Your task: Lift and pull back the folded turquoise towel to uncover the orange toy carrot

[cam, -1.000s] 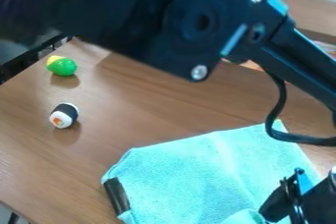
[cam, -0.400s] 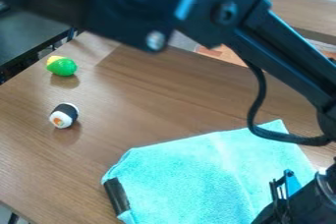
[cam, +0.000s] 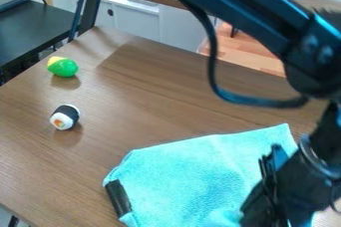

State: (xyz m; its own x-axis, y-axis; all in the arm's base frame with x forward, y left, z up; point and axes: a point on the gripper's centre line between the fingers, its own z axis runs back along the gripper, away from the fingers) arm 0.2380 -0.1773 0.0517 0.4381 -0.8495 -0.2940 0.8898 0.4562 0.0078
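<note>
My gripper [cam: 276,196] is at the lower right, low over the right part of a turquoise cloth [cam: 193,171]. The cloth lies spread on the wooden table [cam: 146,101], with a black strip along its lower left edge. Part of the cloth's right side is hidden behind the gripper. Toward the left, a sushi roll toy [cam: 65,117], white with a black band and an orange spot, rests on bare wood. Farther back stands a green and yellow toy [cam: 63,66], apart from the roll.
The dark arm and its looping cable cross the upper right. A black table [cam: 40,29] stands beyond the back left edge. Behind are white cabinets [cam: 136,22] and another wooden surface [cam: 299,2].
The upper arm has swung up and left, uncovering the table's back edge. My gripper has shifted a little left and up. The cloth's right edge has moved slightly; both toys have stayed put.
</note>
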